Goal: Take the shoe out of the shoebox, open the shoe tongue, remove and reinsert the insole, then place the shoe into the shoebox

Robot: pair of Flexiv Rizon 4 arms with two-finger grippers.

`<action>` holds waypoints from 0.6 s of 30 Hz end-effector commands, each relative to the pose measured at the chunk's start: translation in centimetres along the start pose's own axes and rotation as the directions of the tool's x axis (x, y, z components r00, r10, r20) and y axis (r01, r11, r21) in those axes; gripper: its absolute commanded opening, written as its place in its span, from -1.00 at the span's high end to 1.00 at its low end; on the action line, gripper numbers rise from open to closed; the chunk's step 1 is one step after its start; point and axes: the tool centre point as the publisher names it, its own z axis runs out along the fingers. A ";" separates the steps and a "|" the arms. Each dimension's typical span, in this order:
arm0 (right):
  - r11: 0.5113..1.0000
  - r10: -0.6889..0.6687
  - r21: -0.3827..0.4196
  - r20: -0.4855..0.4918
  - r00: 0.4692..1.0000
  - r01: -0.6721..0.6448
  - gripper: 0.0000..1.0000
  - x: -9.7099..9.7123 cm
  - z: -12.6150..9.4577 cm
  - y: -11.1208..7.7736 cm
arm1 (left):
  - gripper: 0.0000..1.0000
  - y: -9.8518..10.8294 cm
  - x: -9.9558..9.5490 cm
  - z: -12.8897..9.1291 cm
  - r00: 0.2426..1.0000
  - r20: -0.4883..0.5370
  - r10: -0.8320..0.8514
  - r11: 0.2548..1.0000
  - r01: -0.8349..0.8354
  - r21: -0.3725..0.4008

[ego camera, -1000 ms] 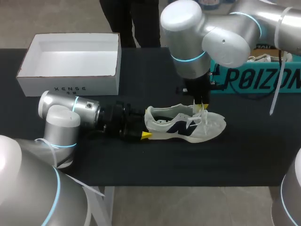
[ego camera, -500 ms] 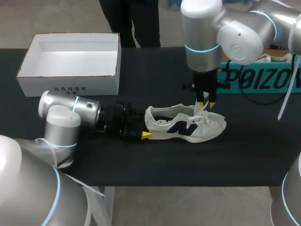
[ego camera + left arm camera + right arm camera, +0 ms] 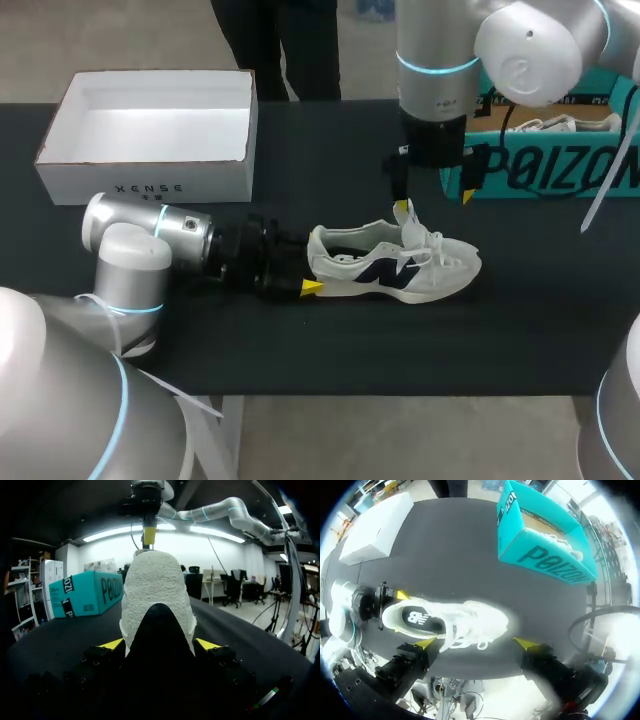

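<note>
Two boxes on the tabletop: a white box [image 3: 150, 185] and a teal box [image 3: 560, 172]. Two shoes: one shoe [image 3: 400, 265] out, a second shoe [image 3: 548, 124] boxed.

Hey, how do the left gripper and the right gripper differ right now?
The left gripper lies low along the black table; the right gripper hangs above it, pointing down. The left gripper's jaws are shut on the heel of the white sneaker; the right gripper's jaws are open, holding nothing, over its laces. Both have yellow tips.
</note>
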 end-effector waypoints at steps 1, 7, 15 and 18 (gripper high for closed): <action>0.811 -0.584 -0.020 0.005 0.811 0.584 -1.00 -0.1 -2.1 -1.8 | 1.00 0.2 0.1 0.2 1.000 0.000 0.000 1.000 0.000 -0.001; 0.786 -0.618 0.017 0.035 0.785 0.618 -1.00 0.1 -2.2 -1.9 | 1.00 0.2 0.1 0.2 1.000 0.000 0.000 1.000 0.000 -0.001; 0.786 -0.618 0.017 0.035 0.785 0.618 -1.00 0.1 -2.2 -1.9 | 1.00 0.2 0.1 0.2 1.000 0.000 0.000 1.000 0.000 -0.001; 0.786 -0.618 0.017 0.035 0.785 0.618 -1.00 0.1 -2.2 -1.9 | 1.00 0.2 0.1 0.2 1.000 0.000 0.000 1.000 0.000 -0.001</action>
